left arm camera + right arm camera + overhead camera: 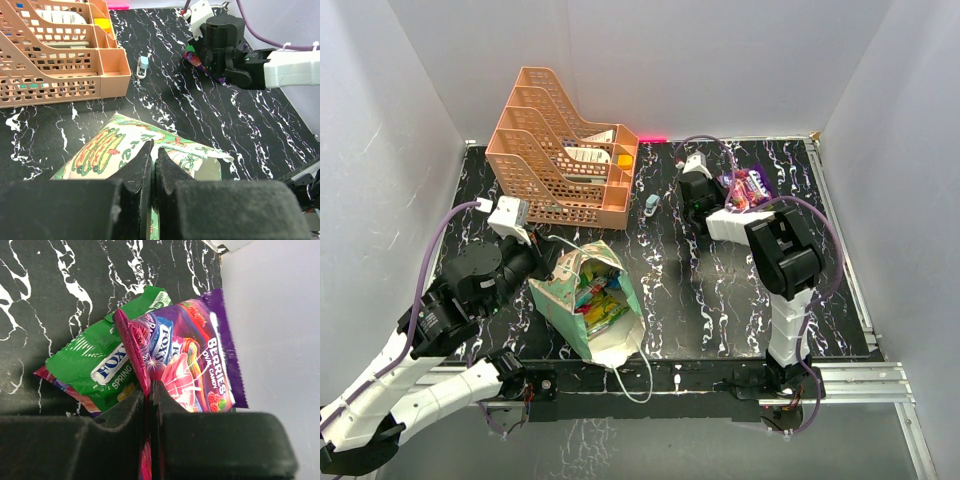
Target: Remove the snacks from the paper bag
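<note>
The snacks (pixel 598 298) are only partly taken out. Several bright packets are seen inside the paper bag (pixel 552 296), which is placed close to the near edge of the counter (pixel 720 300), toward its left side. A small pile of packets (pixel 748 188) is already laid at the far right corner. A purple packet (pixel 210 355) and a green packet (pixel 95 365) can be told apart there, flat on the counter and overlapping. A pink packet (pixel 131 342) is gripped by the closed right fingers (pixel 127 407) just above this pile, so it is judged that this one is about to be put down (it is not released yet). The packets in the bag are left to be done.

The bag is seen tilted, not upright. Its long axis runs from the far left to the near right. Its open mouth is pointed toward the near edge and somewhat upward, with one string handle (pixel 632 385) hanging over that edge. Its other string handle is pinched by the closed left fingers (pixel 140 167). The pink packet is held edge-on, with its long axis along the fingers.
</note>
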Robot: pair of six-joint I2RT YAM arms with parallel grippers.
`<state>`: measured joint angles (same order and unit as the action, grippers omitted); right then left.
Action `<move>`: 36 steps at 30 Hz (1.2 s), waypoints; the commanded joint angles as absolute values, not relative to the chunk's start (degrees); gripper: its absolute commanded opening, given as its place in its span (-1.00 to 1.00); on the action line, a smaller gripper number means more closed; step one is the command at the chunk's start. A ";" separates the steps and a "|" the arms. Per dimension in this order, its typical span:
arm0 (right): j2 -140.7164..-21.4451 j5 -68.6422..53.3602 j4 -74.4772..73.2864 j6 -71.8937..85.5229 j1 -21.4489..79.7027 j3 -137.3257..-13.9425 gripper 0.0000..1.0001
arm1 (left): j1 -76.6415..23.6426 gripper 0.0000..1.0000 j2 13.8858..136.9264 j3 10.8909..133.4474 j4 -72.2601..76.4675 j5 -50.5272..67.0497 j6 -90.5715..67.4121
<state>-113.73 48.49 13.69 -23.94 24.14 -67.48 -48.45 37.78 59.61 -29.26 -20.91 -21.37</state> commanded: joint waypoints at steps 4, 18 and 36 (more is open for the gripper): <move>-117.36 46.36 17.03 -21.98 24.47 -71.23 -0.85 | -48.24 -1.00 37.44 62.31 -29.80 -22.71 -20.48; -110.58 44.59 14.08 -20.42 24.60 -70.73 -0.19 | -48.25 -1.00 37.84 62.17 -28.84 -21.94 -20.76; -79.41 1.45 -4.35 4.51 31.57 -54.15 0.49 | -48.25 -1.00 37.62 60.47 -27.91 -20.34 -22.12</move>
<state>-86.87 21.78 -0.56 -5.15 31.86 -61.23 -48.45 38.04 60.38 -29.71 -20.53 -21.69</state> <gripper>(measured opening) 0.736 0.009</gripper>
